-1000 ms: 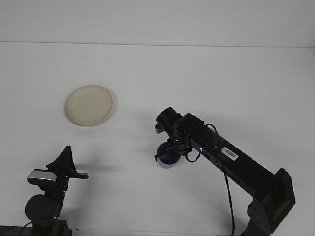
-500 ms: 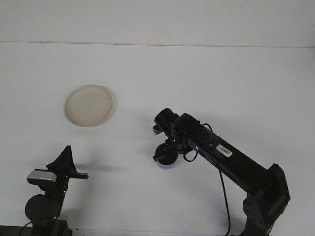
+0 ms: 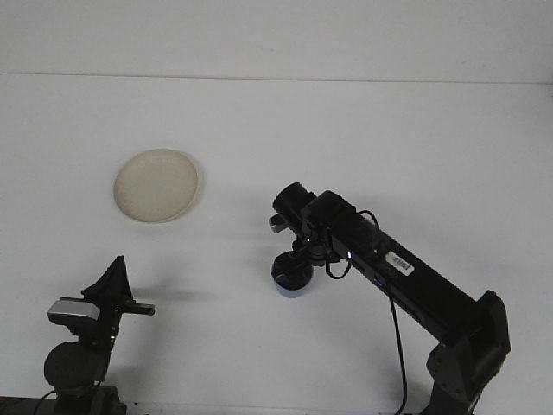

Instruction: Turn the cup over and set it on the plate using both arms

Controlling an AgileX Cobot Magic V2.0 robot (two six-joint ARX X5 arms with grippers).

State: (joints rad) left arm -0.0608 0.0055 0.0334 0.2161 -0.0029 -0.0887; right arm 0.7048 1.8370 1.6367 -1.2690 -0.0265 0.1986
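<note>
A round cream plate point(image 3: 156, 185) lies flat on the white table at the upper left. Near the middle of the table, a dark blue cup point(image 3: 289, 278) sits on the surface, and only a sliver of lighter blue shows at its bottom edge. My right gripper point(image 3: 294, 259) reaches down from the black right arm point(image 3: 406, 277) and is shut on the cup, hiding its upper part. My left gripper point(image 3: 115, 285) stays at the lower left, far from both cup and plate.
The table's far edge point(image 3: 276, 78) runs across the top of the view. A black cable point(image 3: 396, 337) hangs under the right arm. The left arm's base point(image 3: 76, 363) stands at the bottom left corner.
The right gripper has stayed in the same place over the cup. The cup now looks darker, with less of its light blue part showing. The left arm and the plate have not moved.
</note>
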